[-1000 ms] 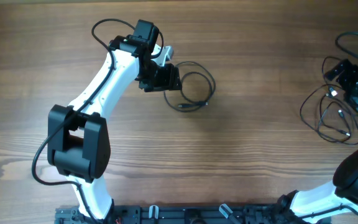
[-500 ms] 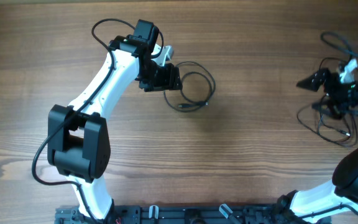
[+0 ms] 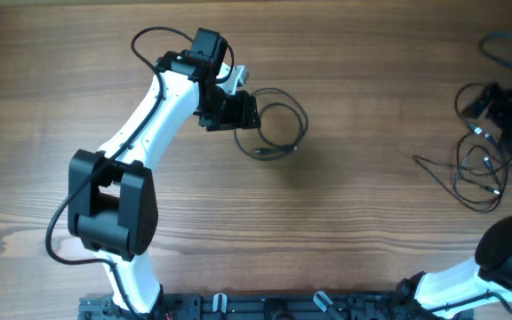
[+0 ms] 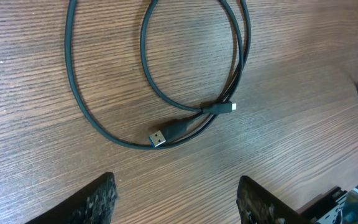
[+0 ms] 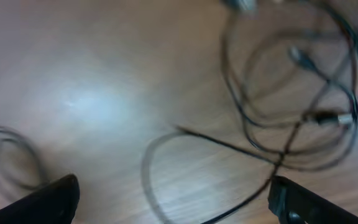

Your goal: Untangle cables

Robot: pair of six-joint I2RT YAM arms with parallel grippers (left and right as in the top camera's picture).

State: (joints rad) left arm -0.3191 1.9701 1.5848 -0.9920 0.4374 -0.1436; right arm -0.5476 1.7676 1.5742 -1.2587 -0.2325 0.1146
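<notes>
The cables sit in 2 places on the table (image 3: pixel 372 240): a tangled bunch (image 3: pixel 476 173) of thin black loops near the right edge, and a single cable (image 3: pixel 278 124) lying apart as a flat coil left of centre. The coil's plug (image 4: pixel 160 137) rests inside it, so that one looks already freed. The left gripper (image 4: pixel 176 186) hovers just beside the coil, its fingers partly open with nothing between them, probably parked clear of it. The right gripper (image 5: pixel 173 196) hangs over the bunch, jaws likewise apart. Its view is blurred, but no strand seems held, so it is likely choosing its next grab.
</notes>
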